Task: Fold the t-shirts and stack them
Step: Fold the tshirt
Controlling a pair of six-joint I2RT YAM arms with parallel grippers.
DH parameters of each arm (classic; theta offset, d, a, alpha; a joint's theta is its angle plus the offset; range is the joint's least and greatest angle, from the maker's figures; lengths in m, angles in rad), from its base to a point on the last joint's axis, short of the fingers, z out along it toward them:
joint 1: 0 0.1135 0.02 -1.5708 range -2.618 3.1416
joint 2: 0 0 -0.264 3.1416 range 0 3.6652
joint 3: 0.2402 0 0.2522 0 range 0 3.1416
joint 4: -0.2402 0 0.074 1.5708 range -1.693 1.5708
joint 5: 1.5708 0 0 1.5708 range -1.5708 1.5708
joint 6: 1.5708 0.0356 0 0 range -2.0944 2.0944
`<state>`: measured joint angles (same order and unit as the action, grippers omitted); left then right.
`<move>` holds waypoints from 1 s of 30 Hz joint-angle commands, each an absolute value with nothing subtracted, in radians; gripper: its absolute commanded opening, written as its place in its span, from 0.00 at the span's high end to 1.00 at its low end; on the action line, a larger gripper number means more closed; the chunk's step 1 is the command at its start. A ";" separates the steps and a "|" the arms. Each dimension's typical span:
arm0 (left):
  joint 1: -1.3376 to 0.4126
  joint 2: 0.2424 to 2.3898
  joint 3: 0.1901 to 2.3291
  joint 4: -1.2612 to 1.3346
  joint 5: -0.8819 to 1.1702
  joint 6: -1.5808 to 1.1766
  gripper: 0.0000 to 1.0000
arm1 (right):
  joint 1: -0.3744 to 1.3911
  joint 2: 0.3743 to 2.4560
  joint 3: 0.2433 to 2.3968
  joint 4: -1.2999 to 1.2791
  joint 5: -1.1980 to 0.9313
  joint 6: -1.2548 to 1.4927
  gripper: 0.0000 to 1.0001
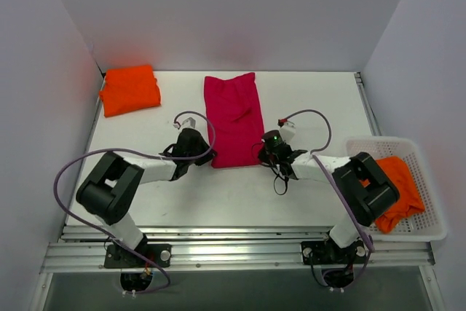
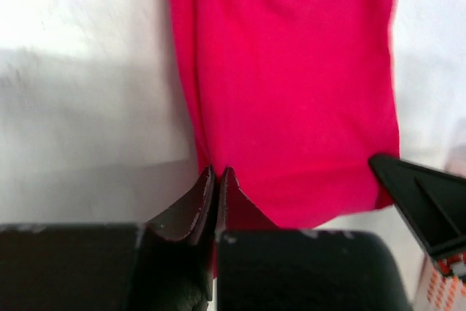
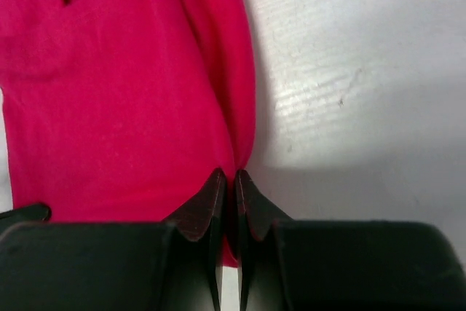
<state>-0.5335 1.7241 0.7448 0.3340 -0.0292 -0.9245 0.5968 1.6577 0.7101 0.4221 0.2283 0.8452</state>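
The crimson-pink t-shirt (image 1: 233,118) lies folded on the tabletop (image 1: 320,100). The left gripper (image 2: 217,172) and right gripper (image 3: 227,174) are clamped on its near corners, hiding the hem. Right of it, an orange t-shirt (image 1: 404,180) sits half hidden.

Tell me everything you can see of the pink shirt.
The pink shirt is plain, soft crimson-pink cloth, folded lengthwise into a long narrow strip with a few creases. It lies flat in the middle of the white table, running from far to near. The left gripper is shut on its near left corner and the right gripper on its near right corner. Nothing else touches it.
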 commanded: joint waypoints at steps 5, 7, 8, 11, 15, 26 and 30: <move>-0.617 1.300 0.707 0.005 -0.133 -0.937 0.98 | 0.663 1.353 0.753 0.026 0.330 0.856 1.00; -0.617 1.212 0.730 -0.069 -0.150 -0.934 0.98 | 0.670 1.289 0.771 -0.044 0.336 0.851 1.00; -0.615 1.191 0.741 -0.109 -0.170 -0.928 0.98 | 0.673 1.272 0.794 -0.070 0.340 0.850 1.00; -0.608 1.154 0.793 -0.149 -0.199 -0.913 0.97 | 0.669 1.246 0.854 -0.090 0.365 0.824 1.00; -0.580 1.193 0.864 -0.160 -0.196 -0.905 0.97 | 0.652 1.334 0.972 -0.120 0.374 0.793 1.00; -0.502 1.367 0.945 -0.064 -0.135 -0.917 0.97 | 0.614 1.595 1.207 -0.091 0.330 0.741 1.00; -0.445 1.462 1.008 -0.055 -0.095 -0.917 0.97 | 0.580 1.765 1.339 -0.094 0.304 0.741 1.00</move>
